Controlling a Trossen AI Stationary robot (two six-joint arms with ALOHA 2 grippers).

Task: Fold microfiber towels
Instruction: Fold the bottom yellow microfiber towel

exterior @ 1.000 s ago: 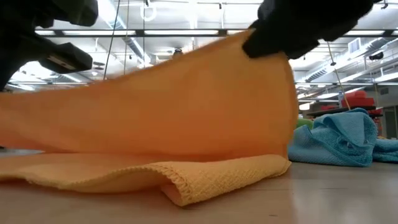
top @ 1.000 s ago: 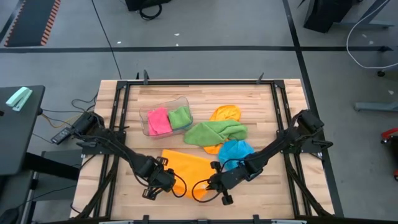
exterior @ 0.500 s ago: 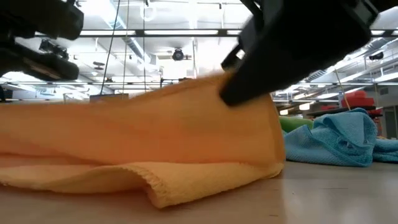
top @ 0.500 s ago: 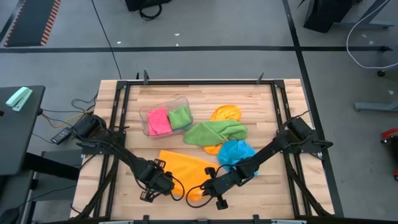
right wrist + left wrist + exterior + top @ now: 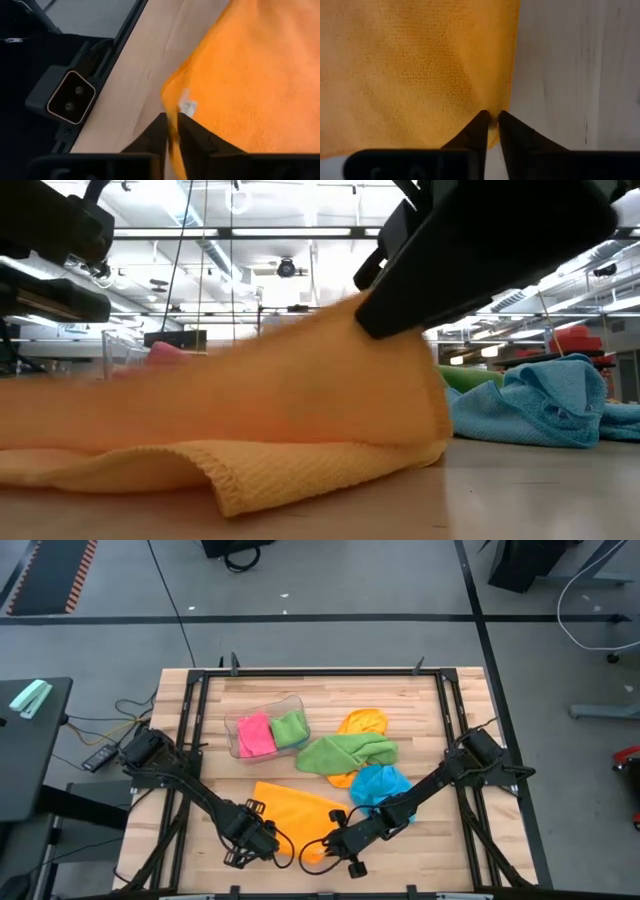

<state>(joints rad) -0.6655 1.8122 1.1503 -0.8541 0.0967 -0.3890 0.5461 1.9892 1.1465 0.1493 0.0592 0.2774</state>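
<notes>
An orange microfiber towel (image 5: 296, 812) lies near the table's front edge, doubled over; its knit-edged lower layer (image 5: 230, 480) rests on the wood. My left gripper (image 5: 262, 840) and my right gripper (image 5: 332, 844) are each opening on its upper layer, at the near left and near right. A green towel (image 5: 346, 752), a sky blue towel (image 5: 381, 783) and another orange towel (image 5: 363, 722) lie bunched farther back. A pink (image 5: 255, 734) and a green towel (image 5: 290, 727) sit folded in the clear tub. My left gripper has the orange towel's side edge (image 5: 490, 111) between its two fingertips, pointing straight down from above. The upper layer sags low over the lower one. My right gripper is opening at the towel's corner by the white tag (image 5: 176, 116), slanting down from the table's right. The cloth hangs slack over the lower layer.
The clear plastic tub (image 5: 240, 718) stands at the back left of the table. A black metal frame (image 5: 320, 671) runs around the tabletop. Bare wood (image 5: 440, 850) lies at the near right, and a camera block (image 5: 70, 97) sits at the near edge.
Both grippers have sunk and come toward the table's near edge with the towel's upper layer. That layer, held high a second ago, has dropped low over the lower layer, which stayed on the table.
</notes>
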